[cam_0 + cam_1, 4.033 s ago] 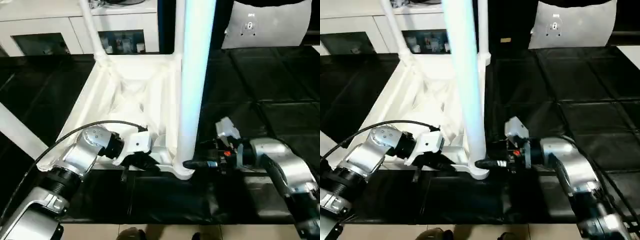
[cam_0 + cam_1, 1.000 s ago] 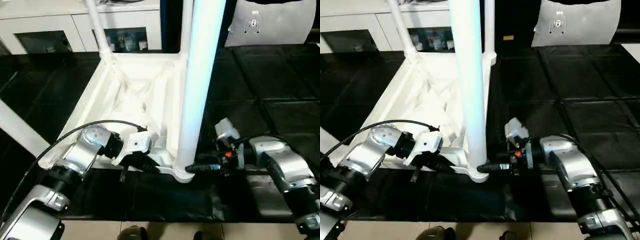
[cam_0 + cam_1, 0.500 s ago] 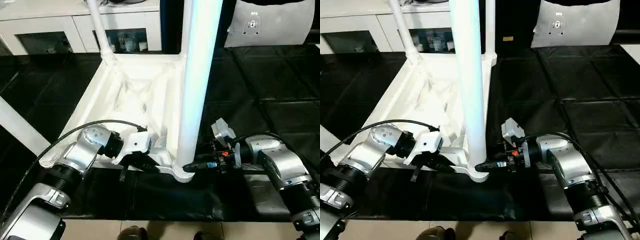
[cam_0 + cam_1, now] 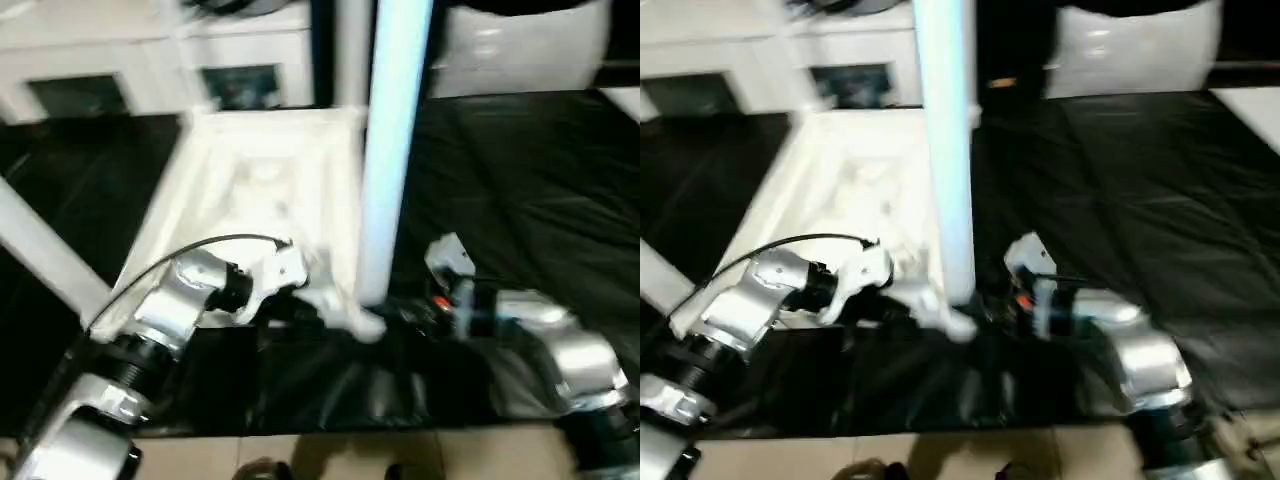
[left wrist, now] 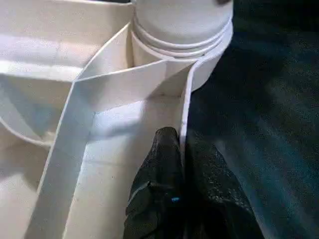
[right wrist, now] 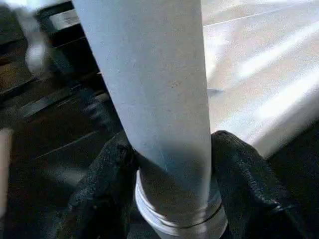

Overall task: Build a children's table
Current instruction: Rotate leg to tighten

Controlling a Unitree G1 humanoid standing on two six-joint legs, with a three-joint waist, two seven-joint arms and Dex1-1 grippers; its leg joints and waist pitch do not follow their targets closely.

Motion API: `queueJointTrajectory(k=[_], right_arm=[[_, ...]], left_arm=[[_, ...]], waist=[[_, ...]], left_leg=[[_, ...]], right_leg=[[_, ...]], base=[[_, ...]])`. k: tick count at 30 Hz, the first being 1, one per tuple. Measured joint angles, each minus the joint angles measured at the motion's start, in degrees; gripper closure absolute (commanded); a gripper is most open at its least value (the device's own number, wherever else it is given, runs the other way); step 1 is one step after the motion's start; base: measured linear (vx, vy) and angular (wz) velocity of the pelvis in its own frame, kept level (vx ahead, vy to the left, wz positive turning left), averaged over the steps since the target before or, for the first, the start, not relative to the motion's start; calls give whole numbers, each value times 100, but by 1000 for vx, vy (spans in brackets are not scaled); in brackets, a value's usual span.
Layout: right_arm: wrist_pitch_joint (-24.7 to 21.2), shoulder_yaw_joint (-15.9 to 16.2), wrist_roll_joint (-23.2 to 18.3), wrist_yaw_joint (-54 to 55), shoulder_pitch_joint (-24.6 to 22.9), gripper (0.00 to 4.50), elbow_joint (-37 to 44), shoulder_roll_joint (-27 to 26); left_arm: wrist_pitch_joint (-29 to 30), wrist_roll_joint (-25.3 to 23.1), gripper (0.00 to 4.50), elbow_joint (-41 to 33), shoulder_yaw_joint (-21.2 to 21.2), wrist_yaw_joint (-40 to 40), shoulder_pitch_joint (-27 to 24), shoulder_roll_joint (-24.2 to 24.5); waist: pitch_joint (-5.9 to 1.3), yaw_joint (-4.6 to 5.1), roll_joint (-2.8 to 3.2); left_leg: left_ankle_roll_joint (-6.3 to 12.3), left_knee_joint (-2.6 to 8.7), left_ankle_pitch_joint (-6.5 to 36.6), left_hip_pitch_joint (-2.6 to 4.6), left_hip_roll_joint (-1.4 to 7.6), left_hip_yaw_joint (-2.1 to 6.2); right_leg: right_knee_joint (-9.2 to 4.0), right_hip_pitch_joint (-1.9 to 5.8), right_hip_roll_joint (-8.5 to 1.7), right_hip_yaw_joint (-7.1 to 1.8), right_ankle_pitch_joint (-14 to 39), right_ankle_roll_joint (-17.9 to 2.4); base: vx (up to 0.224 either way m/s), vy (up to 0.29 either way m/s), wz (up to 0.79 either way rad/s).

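Note:
The children's table lies upside down on black mats, its white square top (image 4: 250,180) rim up. One white leg (image 4: 392,150) stands upright in the near right corner socket (image 5: 184,50). My left gripper (image 5: 182,142) is shut on the top's near rim (image 5: 124,82), just beside that socket. My right gripper (image 6: 174,139) is at the leg's base (image 6: 169,164), one black finger (image 6: 107,184) pressed against each side of it. Another leg (image 4: 40,255) slants out at the near left corner.
A white cabinet with glass doors (image 4: 130,60) stands along the back. A grey-white cushion (image 4: 520,45) leans at the back right. Black mats (image 4: 520,180) cover the floor around the table, and bare beige floor (image 4: 330,455) runs along the near edge.
The camera has tilted and the picture has shifted. My right gripper's fingers have closed in against the upright leg's base. The left gripper keeps its hold on the rim.

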State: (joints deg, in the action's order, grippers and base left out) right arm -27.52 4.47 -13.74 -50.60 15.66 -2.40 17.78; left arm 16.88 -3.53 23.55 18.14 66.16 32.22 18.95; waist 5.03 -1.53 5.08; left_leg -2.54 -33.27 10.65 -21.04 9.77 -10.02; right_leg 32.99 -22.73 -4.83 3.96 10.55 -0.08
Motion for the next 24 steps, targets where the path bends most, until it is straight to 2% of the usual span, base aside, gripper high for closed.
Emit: queueJointTrajectory(k=[4, 6, 12, 15, 16, 18, 22, 24], right_arm=[[-34, -224, 319, 1251, 15, 252, 11, -676], [-33, -285, 521, 1941, 84, 252, -20, -1030], [163, -434, 914, 3292, 260, 252, -215, -1835], [339, -425, 989, 3328, 210, 252, -204, -1840], [381, -420, 995, 3325, 191, 217, -195, -1839], [597, -420, 971, 3242, 20, 181, -99, -1800], [831, -424, 832, 2918, -105, 148, -48, -1632], [937, -428, 634, 2455, -123, 127, -53, -1349]], left_arm=[[531, -182, 450, -125, -166, -887, 6, -447], [811, -304, 450, -223, -215, -1363, 16, -684], [1364, -522, 450, -474, -322, -2251, 12, -1192], [1507, -523, 450, -649, -328, -2395, -58, -1284], [1549, -522, 450, -701, -327, -2409, -75, -1291], [1584, -520, 450, -840, -292, -2390, -139, -1305], [1507, -505, 450, -971, -256, -2240, -201, -1250], [1247, -393, 450, -978, -175, -1983, -207, -1037]], waist=[[7, 176, 0], [23, 265, 23], [76, 420, 43], [102, 423, 56], [104, 420, 54], [104, 394, 54], [103, 336, 50], [103, 302, 47]], left_leg=[[1, 79, 0, 3, -55, 12], [2, 82, 1, -1, -70, 19], [4, 104, 2, -23, -79, 62], [5, 127, 2, -18, -80, 59], [5, 129, 2, -19, -80, 56], [7, 132, 1, -21, -80, 51], [65, 86, -35, -26, -80, 24], [66, 83, -33, -31, -80, 22]], right_leg=[[-117, -3, -30, 15, 0, 0], [-171, 1, -42, 30, 0, 0], [-344, 26, -70, 142, 0, 0], [-384, 44, -70, 142, 0, 0], [-383, 44, -70, 139, -1, -2], [-373, 42, -70, 133, -8, -13], [-269, 12, -73, 96, -95, -110], [-220, -28, -73, 86, -116, -112]], base=[[0, 0, 0], [0, 0, 0], [-10, 26, -7], [0, 0, 0], [0, 0, 0], [0, 0, 0], [0, 0, 0], [0, 0, 0]])
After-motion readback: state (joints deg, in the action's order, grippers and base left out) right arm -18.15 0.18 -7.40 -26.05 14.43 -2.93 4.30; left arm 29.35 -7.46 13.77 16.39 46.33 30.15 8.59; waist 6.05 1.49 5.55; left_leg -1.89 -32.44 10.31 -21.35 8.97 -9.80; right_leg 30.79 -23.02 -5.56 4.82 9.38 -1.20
